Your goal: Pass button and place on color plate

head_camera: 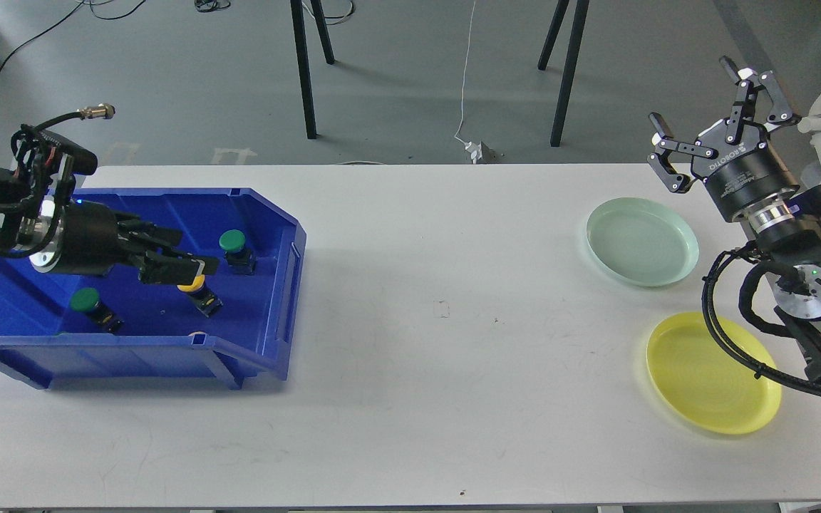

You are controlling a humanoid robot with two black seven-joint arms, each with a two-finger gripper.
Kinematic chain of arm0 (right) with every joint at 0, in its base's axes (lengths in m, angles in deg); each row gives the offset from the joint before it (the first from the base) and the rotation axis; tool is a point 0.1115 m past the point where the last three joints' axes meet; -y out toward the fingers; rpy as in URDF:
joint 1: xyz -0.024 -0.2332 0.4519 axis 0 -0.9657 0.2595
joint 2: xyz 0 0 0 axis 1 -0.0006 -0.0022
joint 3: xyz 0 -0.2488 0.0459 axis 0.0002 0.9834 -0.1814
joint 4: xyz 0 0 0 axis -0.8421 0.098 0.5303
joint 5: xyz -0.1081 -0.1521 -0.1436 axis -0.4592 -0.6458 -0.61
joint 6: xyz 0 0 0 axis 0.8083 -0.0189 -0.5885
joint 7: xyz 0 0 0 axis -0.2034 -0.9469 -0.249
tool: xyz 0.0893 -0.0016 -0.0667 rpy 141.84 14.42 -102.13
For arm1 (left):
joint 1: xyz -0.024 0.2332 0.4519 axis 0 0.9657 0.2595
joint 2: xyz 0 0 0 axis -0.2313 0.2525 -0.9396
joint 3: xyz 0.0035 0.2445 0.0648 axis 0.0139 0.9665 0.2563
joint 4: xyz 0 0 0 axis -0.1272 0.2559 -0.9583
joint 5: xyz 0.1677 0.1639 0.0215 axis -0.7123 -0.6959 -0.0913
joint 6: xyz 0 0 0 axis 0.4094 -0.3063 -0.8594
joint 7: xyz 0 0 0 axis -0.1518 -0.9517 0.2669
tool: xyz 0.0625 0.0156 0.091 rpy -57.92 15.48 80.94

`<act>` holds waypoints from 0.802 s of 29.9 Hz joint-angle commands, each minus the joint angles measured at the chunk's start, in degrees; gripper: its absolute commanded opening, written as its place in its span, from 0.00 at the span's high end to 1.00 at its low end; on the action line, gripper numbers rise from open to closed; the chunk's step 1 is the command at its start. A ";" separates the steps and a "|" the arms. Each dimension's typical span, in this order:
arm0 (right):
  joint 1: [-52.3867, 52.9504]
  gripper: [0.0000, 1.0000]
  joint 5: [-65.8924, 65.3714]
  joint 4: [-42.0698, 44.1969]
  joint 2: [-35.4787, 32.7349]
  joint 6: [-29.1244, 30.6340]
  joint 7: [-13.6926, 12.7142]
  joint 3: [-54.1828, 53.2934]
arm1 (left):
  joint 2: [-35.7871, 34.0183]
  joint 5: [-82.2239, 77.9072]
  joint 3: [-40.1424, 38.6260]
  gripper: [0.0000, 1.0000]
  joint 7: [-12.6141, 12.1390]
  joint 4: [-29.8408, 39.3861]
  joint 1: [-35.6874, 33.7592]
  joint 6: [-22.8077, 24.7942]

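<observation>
Starting on the left, you've got the blue bin sitting on the white table, and your left tool is held above it. Its fingers look nearly closed right over the yellow button, but they aren't touching it. The yellow button sits roughly mid-bin, tilted, with its black base pointing toward the front wall.

Two green buttons are in the bin too: one just beyond the tool tips toward the back right, the other near the front left, lying tilted. Something pale peeks over the front rim of the bin, can't make out what it is.

The middle of the table has just a few small marks.

Over on the right, the pale green plate sits toward the far side and the yellow plate is nearer you, the two close together but not touching. Your right tool is held up above the table's far right corner, fingers spread wide apart, nothing in them. Part of that arm's cabling crosses over the yellow plate's right edge.
</observation>
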 commanded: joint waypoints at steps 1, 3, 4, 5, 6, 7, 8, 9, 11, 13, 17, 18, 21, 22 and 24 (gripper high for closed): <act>-0.32 0.01 -0.05 0.00 -0.14 0.00 0.00 0.00 | 0.41 0.00 -0.08 0.14 0.01 -1.36 1.18 -0.09; -0.76 0.01 0.04 -0.09 -0.23 0.00 -0.08 0.00 | 1.28 0.09 -0.08 0.14 0.01 -2.76 1.80 -0.18; -0.76 0.01 0.04 -0.09 -0.32 0.00 0.00 0.00 | 2.25 0.09 -0.08 0.14 0.01 -3.55 2.06 -0.18; -0.85 0.01 0.04 -0.09 -0.32 0.00 -0.08 0.00 | 3.21 0.09 -0.08 0.14 0.01 -4.87 2.41 -0.27; -0.85 0.01 -0.05 -0.01 -0.40 0.00 -0.08 0.00 | 4.01 0.09 -0.08 0.14 0.01 -6.18 2.68 -0.27; -0.85 0.01 0.04 -0.09 -0.41 0.00 0.00 0.00 | 4.71 0.18 -0.08 0.14 0.01 -7.24 2.94 -0.36; -0.85 0.01 0.04 -0.09 -0.41 0.00 0.00 0.00 | 5.41 0.18 -0.08 0.14 0.01 -8.21 3.20 -0.36; -0.85 0.01 0.04 -0.09 -0.41 0.00 0.00 0.00 | 5.94 0.26 -0.08 0.14 0.01 -9.00 3.47 -0.36; -0.93 0.01 0.04 -0.09 -0.49 0.00 0.00 0.00 | 7.61 0.09 -0.08 0.14 0.01 -11.02 3.99 -0.36; -1.02 0.01 0.04 -0.09 -0.49 0.00 -0.08 0.00 | 8.84 0.18 -0.08 0.14 0.01 -12.70 4.35 -0.36; -1.28 0.01 0.04 -0.09 -0.58 0.00 0.00 -0.35 | 9.37 0.09 0.18 0.14 0.01 -14.02 4.44 -0.36; -1.37 0.01 0.04 -0.09 -0.58 0.00 0.00 -0.35 | 9.55 0.09 0.18 0.14 0.01 -14.54 4.70 -0.36; -1.46 0.01 -0.05 -0.09 -0.58 0.00 0.00 -0.35 | 9.73 0.09 0.18 0.14 0.01 -15.42 5.14 -0.44; -1.55 0.01 0.04 -0.18 -0.58 0.00 -0.08 -0.35 | 9.73 0.18 0.18 0.14 0.01 -15.60 5.14 -0.44; -1.64 0.01 0.04 -0.35 -0.58 0.00 0.00 -0.35 | 9.73 0.09 0.10 0.14 0.01 -15.60 5.14 -0.44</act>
